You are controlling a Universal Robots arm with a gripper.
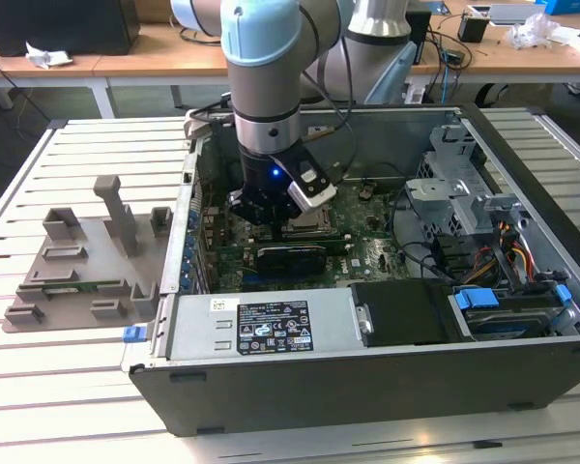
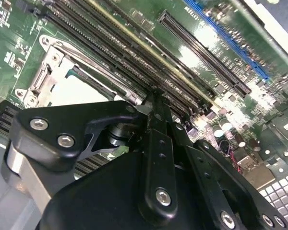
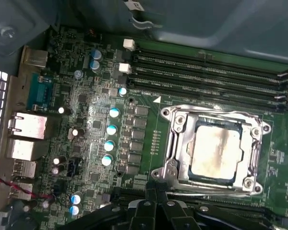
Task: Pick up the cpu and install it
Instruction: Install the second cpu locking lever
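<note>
The cpu (image 3: 216,151), a silver square with a thin rim, lies flat inside the metal socket frame (image 3: 175,143) on the green motherboard (image 3: 96,120). In the second wrist view its pale top (image 2: 79,91) shows beyond the black finger linkage. My gripper (image 3: 156,189) hangs just beside the socket, above the memory slots, with its black fingers pressed together and nothing between them. In the exterior view the gripper (image 1: 271,208) is low inside the open computer case (image 1: 367,338), over the board's middle.
Memory slots (image 3: 206,72) run along both sides of the socket. Drive cages and cable bundles (image 1: 483,222) fill the case on the exterior view's right. A grey plastic tray with upright blocks (image 1: 87,261) sits on the slatted table on the exterior view's left.
</note>
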